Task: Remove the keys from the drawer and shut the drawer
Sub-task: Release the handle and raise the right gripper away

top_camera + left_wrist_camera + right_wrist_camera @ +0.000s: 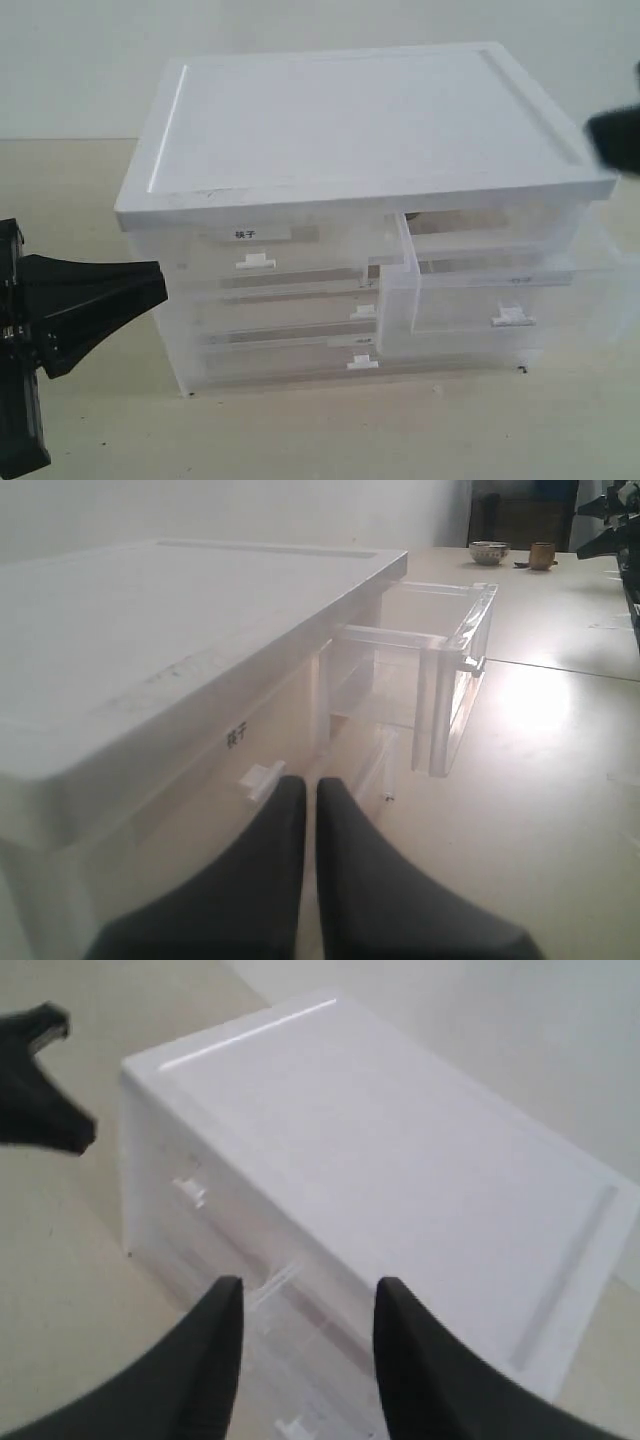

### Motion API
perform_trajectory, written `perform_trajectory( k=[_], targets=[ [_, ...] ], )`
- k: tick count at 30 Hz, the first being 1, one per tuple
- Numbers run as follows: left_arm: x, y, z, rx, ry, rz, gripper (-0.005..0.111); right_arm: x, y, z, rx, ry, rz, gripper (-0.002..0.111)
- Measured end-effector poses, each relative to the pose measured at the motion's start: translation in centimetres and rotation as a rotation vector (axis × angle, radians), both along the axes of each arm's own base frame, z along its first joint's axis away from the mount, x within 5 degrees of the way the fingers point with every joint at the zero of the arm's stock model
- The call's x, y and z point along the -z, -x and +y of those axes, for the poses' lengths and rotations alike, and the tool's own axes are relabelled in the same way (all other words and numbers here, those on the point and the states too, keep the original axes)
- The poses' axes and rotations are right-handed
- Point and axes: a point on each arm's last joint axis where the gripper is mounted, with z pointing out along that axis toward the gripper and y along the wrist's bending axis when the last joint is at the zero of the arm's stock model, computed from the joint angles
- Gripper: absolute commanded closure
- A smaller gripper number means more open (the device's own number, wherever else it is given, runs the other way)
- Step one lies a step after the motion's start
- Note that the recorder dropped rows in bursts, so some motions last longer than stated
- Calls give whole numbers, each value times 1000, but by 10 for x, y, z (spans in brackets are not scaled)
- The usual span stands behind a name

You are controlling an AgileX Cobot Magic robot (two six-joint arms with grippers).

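Note:
The drawer (500, 292), clear plastic with a small white pull tab (512, 317), stands pulled out of the right half of the white cabinet (350, 120). No keys show in any view; through the drawer's walls I cannot make them out. My left gripper (160, 283) hangs shut and empty in front of the cabinet's left side, well left of the drawer (455, 680). My right gripper (308, 1295) is open and empty in the air, off to the right of the cabinet. Only a dark blur of the right arm (615, 140) shows in the exterior view.
The left half-width drawer (255, 250) carries a bold dark label and is shut. Full-width drawers (290, 345) sit below it. A small bowl and a cup stand far off to the right on the beige table (560, 780).

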Motion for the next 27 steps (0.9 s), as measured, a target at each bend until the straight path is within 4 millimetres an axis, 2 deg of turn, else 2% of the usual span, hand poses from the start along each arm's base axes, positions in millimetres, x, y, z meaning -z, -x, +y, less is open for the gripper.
perform_trajectory(
  k=[6, 8, 10, 12, 15, 19, 22, 24, 27],
  targets=[
    [0, 0, 0, 3, -2, 0, 102, -59, -9, -56, 135, -238, 0, 71],
    [0, 0, 0, 3, -2, 0, 102, -73, -8, -67, 129, -278, -5, 71],
    [0, 0, 0, 3, -2, 0, 102, -80, -3, -71, 68, -266, 7, 71],
    [0, 0, 0, 3, -2, 0, 102, -83, -1, -64, 23, -234, 24, 71],
    [0, 0, 0, 4, -3, 0, 102, -86, -5, -39, 30, -146, -15, 71],
    [0, 0, 0, 4, -3, 0, 102, -95, -26, -3, 234, -48, -257, 71],
    [0, 0, 0, 4, -3, 0, 102, -103, -34, 19, 340, -24, -433, 71],
    [0, 0, 0, 4, -3, 0, 102, -108, -36, 23, 377, -29, -512, 71],
    [0, 0, 0, 4, -3, 0, 102, -117, -38, 18, 437, -40, -607, 71]
  ],
)
